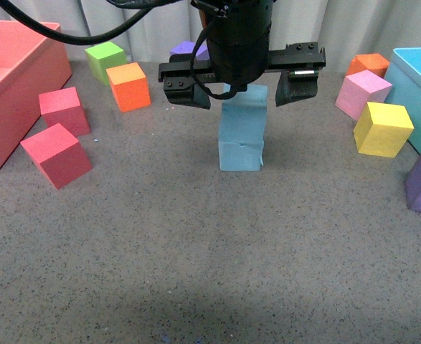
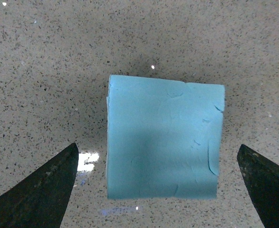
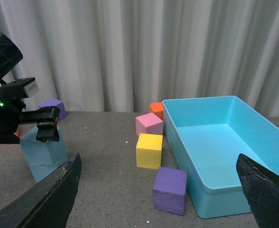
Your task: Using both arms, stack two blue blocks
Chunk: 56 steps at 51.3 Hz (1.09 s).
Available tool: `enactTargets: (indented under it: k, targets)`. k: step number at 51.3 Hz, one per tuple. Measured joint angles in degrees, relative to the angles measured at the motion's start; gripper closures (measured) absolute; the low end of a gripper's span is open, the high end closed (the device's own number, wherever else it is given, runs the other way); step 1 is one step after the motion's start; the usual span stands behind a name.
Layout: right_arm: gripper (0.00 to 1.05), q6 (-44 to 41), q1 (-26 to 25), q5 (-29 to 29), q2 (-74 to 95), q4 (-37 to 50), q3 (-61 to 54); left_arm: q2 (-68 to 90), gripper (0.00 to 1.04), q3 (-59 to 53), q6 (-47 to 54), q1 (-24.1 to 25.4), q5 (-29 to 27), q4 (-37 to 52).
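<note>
The fingers (image 2: 39,190) of my left gripper (image 1: 244,97) are standing wide apart beside the upper blue block (image 2: 163,137), which is sitting on the lower blue block (image 1: 239,156) on the table (image 1: 196,272). I am judging the stacking done, with only the lifting away left. My right gripper (image 3: 158,159) is hanging apart and empty.

Bare table (image 1: 196,251) around blue blocks (image 1: 240,140); other cubes (image 1: 128,86) well apart.
</note>
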<state>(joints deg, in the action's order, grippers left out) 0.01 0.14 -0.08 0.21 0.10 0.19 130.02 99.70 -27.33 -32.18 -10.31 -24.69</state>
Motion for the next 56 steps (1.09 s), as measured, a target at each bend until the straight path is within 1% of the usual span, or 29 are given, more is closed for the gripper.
enactTargets:
  k: [8, 10, 11, 12, 13, 14, 15, 16, 17, 18, 19, 21, 22, 24, 25, 28, 29, 31, 34, 36, 38, 43, 50, 56]
  targets:
    - [0.10, 0.00, 0.00, 0.00, 0.00, 0.00, 0.00, -5.09, 0.07, -3.76, 0.28, 0.02, 0.24, 3.04]
    - [0.10, 0.00, 0.00, -0.02, 0.00, 0.00, 0.00, -6.86, 0.11, -7.08, 3.63, -0.09, -4.26, 10.08]
    - [0.10, 0.00, 0.00, -0.02, 0.00, 0.00, 0.00, -8.04, 0.14, -10.08, 5.90, -0.02, -7.82, 16.24]
    - [0.10, 0.00, 0.00, -0.02, 0.00, 0.00, 0.00, -8.63, 0.16, -11.65, 6.49, 0.02, -8.68, 19.28]
    - [0.10, 0.00, 0.00, -0.02, 0.00, 0.00, 0.00, -9.99, 0.20, -15.26, 9.05, 0.17, -12.66, 25.38]
    - [0.10, 0.00, 0.00, -0.04, 0.00, 0.00, 0.00, -11.41, 0.23, -19.10, 11.63, 0.42, -14.84, 31.36]
    - [0.10, 0.00, 0.00, -0.04, 0.00, 0.00, 0.00, -12.13, 0.25, -21.09, 12.85, 0.59, -15.67, 34.38]
    - [0.10, 0.00, 0.00, 0.00, 0.00, 0.00, 0.00, -13.86, 0.30, -25.99, 16.17, 1.14, -16.66, 41.75]
    - [0.10, 0.00, 0.00, 0.00, 0.00, 0.00, 0.00, -14.91, 0.32, -29.00, 17.27, 1.60, -16.79, 46.40]
    - [0.10, 0.00, 0.00, 0.04, 0.00, 0.00, 0.00, -16.96, 0.39, -35.36, 20.04, 2.82, -16.59, 56.61]
    - [0.10, 0.00, 0.00, 0.07, 0.00, 0.00, 0.00, -17.55, 0.40, -37.18, 20.61, 3.19, -16.46, 59.63]
    - [0.10, 0.00, 0.00, 0.04, 0.00, 0.00, 0.00, -19.50, 0.47, -42.93, 22.56, 4.57, -15.76, 69.79]
    - [0.10, 0.00, 0.00, 0.04, 0.00, 0.00, 0.00, -20.09, 0.48, -44.39, 22.91, 4.96, -15.56, 72.19]
    - [0.10, 0.00, 0.00, 0.04, 0.00, 0.00, 0.00, -22.91, 0.56, -49.62, 24.11, 6.45, -14.47, 78.97]
    - [0.10, 0.00, 0.00, 0.04, 0.00, 0.00, 0.00, -24.06, 0.58, -51.39, 24.33, 7.04, -14.01, 80.78]
    - [0.10, 0.00, 0.00, 0.02, 0.00, 0.00, 0.00, -27.58, 0.66, -56.24, 25.03, 8.76, -12.85, 84.52]
    - [0.10, 0.00, 0.00, 0.02, 0.00, 0.00, 0.00, -29.44, 0.71, -58.69, 25.40, 9.68, -12.31, 85.70]
    - [0.10, 0.00, 0.00, 0.00, 0.00, 0.00, 0.00, -31.19, 0.75, -61.05, 25.68, 10.54, -11.50, 86.47]
    - [0.10, 0.00, 0.00, -0.04, 0.00, 0.00, 0.00, -34.88, 0.86, -66.23, 25.99, 12.28, -9.88, 87.60]
    - [0.10, 0.00, 0.00, -0.02, 0.00, 0.00, 0.00, -37.75, 0.97, -70.64, 26.16, 13.81, -8.09, 88.11]
    - [0.10, 0.00, 0.00, -0.02, 0.00, 0.00, 0.00, -38.66, 1.01, -72.57, 26.16, 14.51, -7.19, 88.50]
    - [0.10, 0.00, 0.00, 0.02, 0.00, 0.00, 0.00, -40.22, 1.01, -77.31, 26.47, 16.13, -5.31, 91.71]
    - [0.10, 0.00, 0.00, 0.00, 0.00, 0.00, 0.00, -45.35, 1.01, -82.84, 26.71, 18.49, -2.84, 91.67]
    - [0.10, 0.00, 0.00, -0.02, 0.00, 0.00, 0.00, -52.52, 1.01, -87.76, 26.82, 21.62, -0.20, 89.72]
